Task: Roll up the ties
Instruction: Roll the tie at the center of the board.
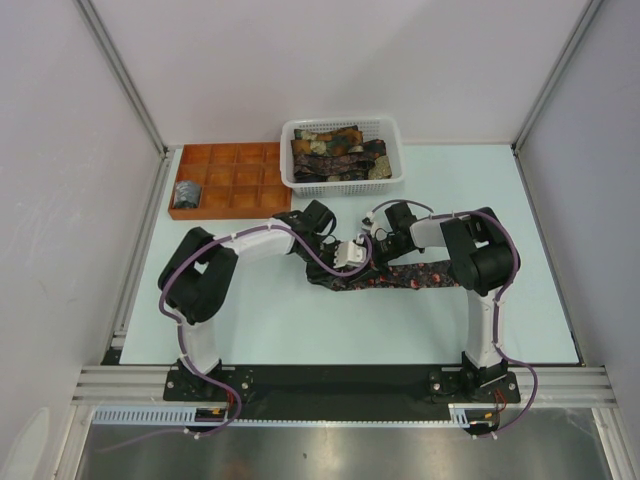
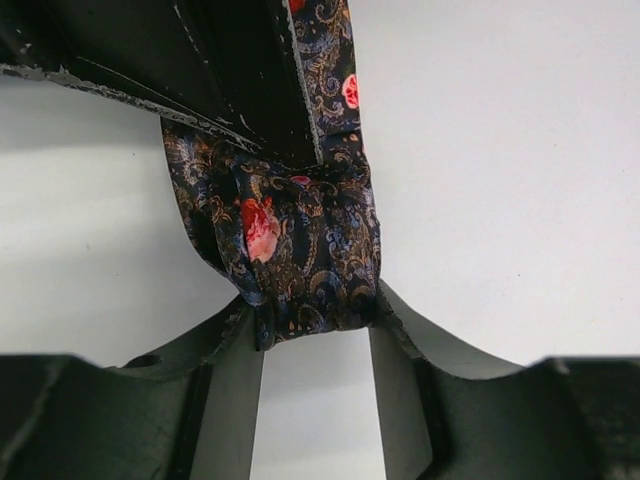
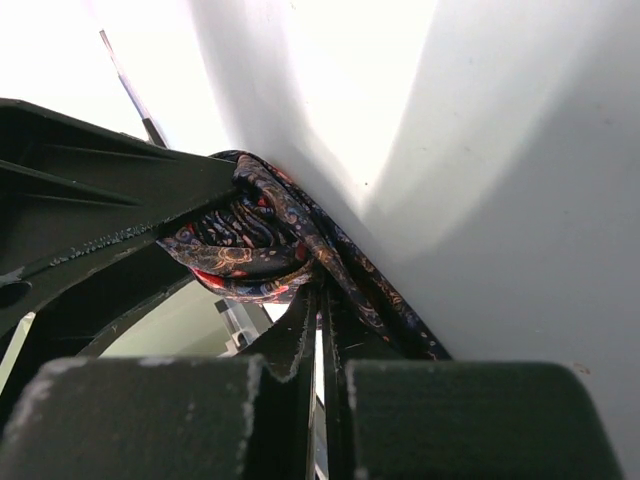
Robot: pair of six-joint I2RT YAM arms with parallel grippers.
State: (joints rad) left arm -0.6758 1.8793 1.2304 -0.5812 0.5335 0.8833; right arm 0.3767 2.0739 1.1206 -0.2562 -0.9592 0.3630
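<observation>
Pale green table (image 1: 300,330) inside white walls is what I work on, both arms reaching to its middle. My left gripper (image 2: 312,322) has its jaws narrowed onto a small roll at the end of the dark tie (image 1: 420,275), the fabric bunched between the fingertips (image 2: 245,310). My right gripper (image 3: 315,285) meets the same roll from the other side; its jaws stand nearly together with folds of the tie pinched at their tips. From above, the rest of this tie lies flat and unrolled, running right toward the right arm's base, so I judge only the first turns are made and most of its length is left to wind. More ties (image 1: 335,155) wait heaped in the white basket (image 1: 392,128) at the far edge. The orange tray (image 1: 240,155) beside it holds one dark bundle (image 1: 186,193) in a near-left compartment, possibly a finished roll, though I cannot tell for sure.
</observation>
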